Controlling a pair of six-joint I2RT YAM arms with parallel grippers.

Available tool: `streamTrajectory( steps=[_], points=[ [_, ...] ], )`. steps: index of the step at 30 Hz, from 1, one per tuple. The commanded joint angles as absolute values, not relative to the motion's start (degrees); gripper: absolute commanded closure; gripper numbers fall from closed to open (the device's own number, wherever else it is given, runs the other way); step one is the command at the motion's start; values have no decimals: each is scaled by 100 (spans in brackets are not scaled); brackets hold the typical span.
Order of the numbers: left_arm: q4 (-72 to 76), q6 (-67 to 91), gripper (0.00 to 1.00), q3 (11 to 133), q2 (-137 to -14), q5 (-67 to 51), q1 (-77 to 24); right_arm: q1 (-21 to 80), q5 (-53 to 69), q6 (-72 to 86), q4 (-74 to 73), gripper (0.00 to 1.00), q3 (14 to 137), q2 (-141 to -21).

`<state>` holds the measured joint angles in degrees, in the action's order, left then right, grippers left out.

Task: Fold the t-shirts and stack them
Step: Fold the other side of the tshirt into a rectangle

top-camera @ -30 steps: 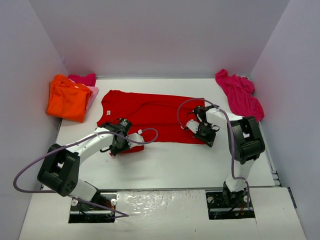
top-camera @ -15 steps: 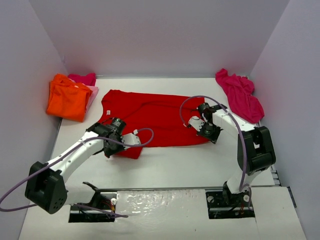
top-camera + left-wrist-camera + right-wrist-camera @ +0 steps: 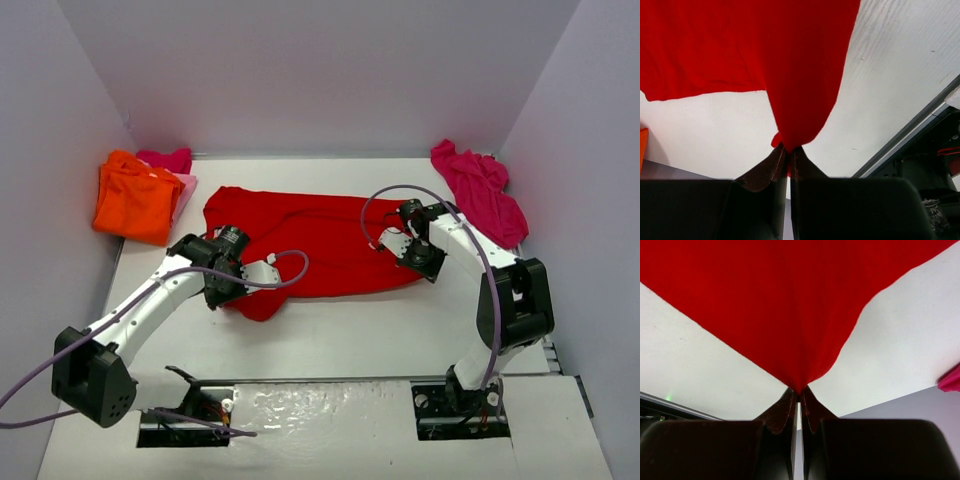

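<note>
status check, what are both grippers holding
Left gripper shut on red t-shirt. Right gripper shut on it too. Orange t-shirt far left, not in the way.

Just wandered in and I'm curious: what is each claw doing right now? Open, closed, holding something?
Left claw: closed, pinching the red t-shirt.
Right claw: closed, pinching the same red t-shirt.

no readable text, no labels, no brands, no numbers, no signs anywhere

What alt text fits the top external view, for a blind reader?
The left gripper and right gripper pinch the near edge of a red shirt on a white table. An orange shirt lies far left, a pink shirt far right.
</note>
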<state>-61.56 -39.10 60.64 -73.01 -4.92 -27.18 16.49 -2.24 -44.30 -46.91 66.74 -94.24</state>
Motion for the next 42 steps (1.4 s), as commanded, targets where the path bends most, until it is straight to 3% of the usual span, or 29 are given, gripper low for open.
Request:
streamTrajectory(
  steps=[1, 21, 38, 39, 42],
  points=[
    [-6044, -4265, 100, 6832, -7857, -587, -2324, 1529, -313, -4530, -4879, 100, 7396, -9899],
    [-5449, -4665, 100, 9324, -10044, -949, -1014, 1204, -121, -4311, -4686, 100, 9263, -11715],
    [-6357, -4881, 100, 12438, -12564, -756, -888, 1166, -185, -4188, -4787, 100, 10570, -12818],
    [-6382, -4863, 100, 12627, -12740, -752, -868, 1140, -167, -4130, -4778, 99, 10690, -12933],
    [-6406, -4729, 100, 13031, -13119, -661, -826, 1060, -149, -3882, -4703, 75, 10983, -13234]
  ],
)
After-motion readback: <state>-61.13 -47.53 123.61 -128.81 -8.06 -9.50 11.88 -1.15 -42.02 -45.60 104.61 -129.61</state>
